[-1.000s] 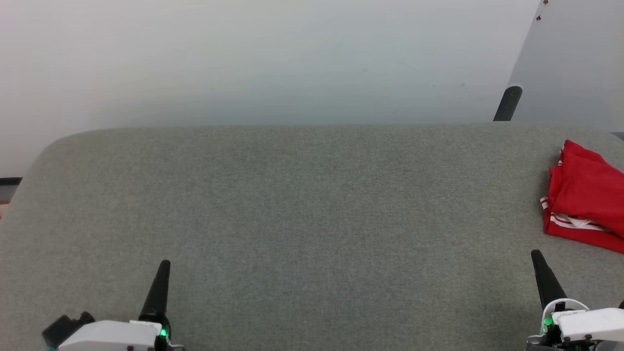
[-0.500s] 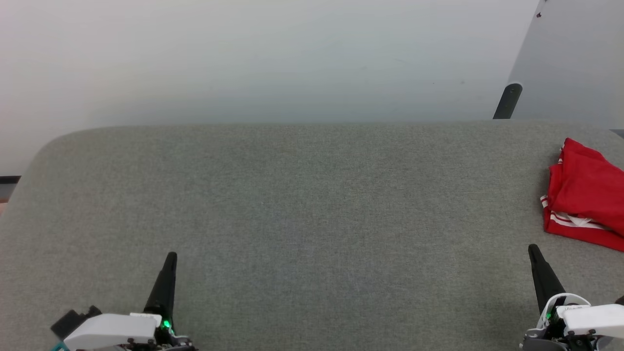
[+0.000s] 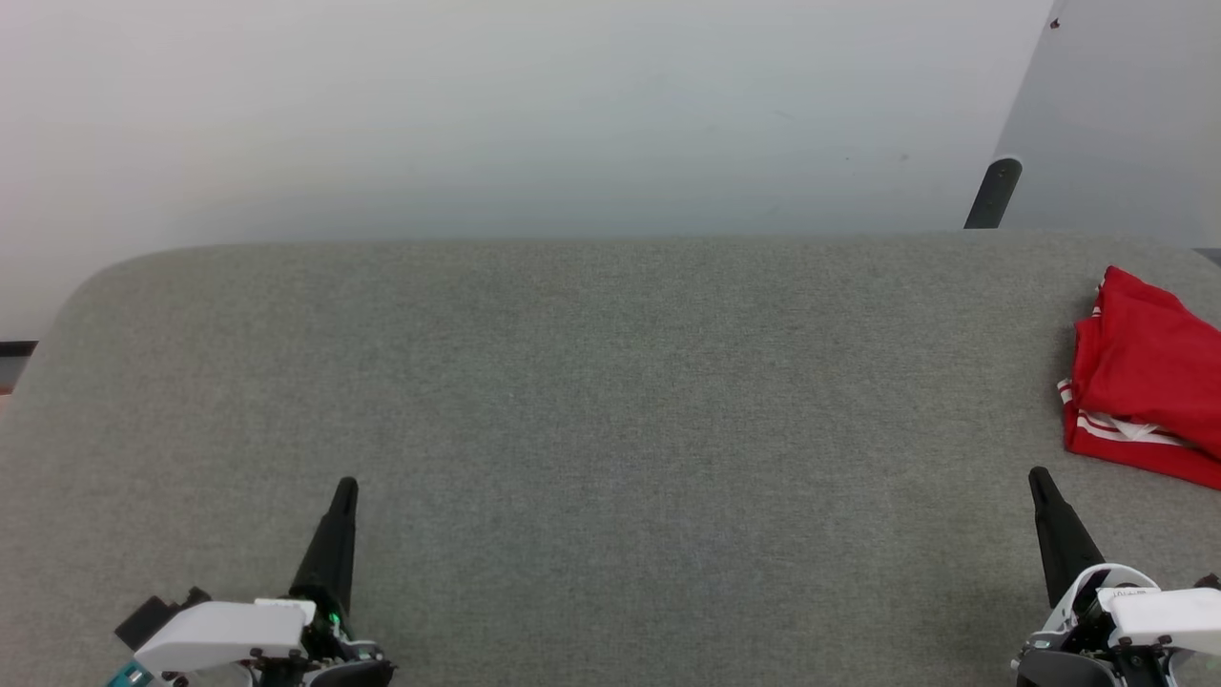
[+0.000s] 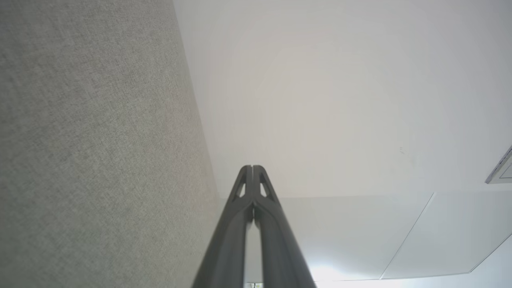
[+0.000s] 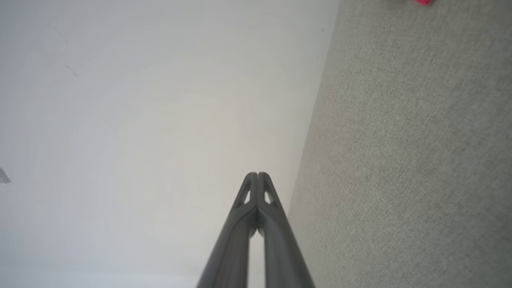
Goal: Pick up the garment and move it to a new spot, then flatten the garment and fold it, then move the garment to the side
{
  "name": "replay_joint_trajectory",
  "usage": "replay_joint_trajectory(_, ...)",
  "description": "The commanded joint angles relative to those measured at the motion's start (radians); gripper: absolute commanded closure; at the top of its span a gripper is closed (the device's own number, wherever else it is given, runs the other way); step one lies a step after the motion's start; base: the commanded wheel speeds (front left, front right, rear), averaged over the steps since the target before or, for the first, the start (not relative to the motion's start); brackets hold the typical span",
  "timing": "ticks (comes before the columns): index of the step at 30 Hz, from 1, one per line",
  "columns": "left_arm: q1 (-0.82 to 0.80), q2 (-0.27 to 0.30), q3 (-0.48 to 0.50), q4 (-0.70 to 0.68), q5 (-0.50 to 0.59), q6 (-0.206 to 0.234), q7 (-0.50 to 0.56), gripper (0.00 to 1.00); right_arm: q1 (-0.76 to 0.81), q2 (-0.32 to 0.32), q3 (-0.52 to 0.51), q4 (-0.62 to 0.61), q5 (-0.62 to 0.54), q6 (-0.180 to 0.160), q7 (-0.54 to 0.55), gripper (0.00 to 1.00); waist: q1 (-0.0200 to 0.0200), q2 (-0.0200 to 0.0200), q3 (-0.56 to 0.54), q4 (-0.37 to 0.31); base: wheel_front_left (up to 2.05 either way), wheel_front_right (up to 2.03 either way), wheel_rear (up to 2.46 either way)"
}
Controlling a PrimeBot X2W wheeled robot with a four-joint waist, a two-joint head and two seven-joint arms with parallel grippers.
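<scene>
Folded garment sits aside on table, task seemingly done; left end effector and right end effector closed, empty.

Grey fabric surface, rounded far corners; white wall behind; dark post far right.

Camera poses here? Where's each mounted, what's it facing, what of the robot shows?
Head view: on the head, looking forward and down at the grey padded table, red garment at its right edge; left hand and right hand, both shut, at the bottom corners.
Left wrist view: on the left wrist, looking along its shut hand past the table to a white wall.
Right wrist view: mirrored on the right wrist; a sliver of red, likely the garment, at top.
Shared: all three show table and wall.
</scene>
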Motion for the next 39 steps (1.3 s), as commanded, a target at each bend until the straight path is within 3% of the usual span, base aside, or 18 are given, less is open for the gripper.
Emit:
replay_joint_trajectory(1,-0.014,-0.005,0.003,0.003,-0.022,-0.005,0.007,1.0,-0.016,0.005,-0.003,0.002,0.028,0.0,0.007,1.0,0.0,0.0,0.001,0.0,0.0,0.0,0.0)
replay_joint_trajectory(39,-0.02,-0.008,0.003,0.006,-0.041,-0.006,0.013,1.0,-0.016,0.008,-0.003,0.004,0.05,0.0,0.012,1.0,0.0,0.0,0.003,-0.001,0.0,0.0,0.0)
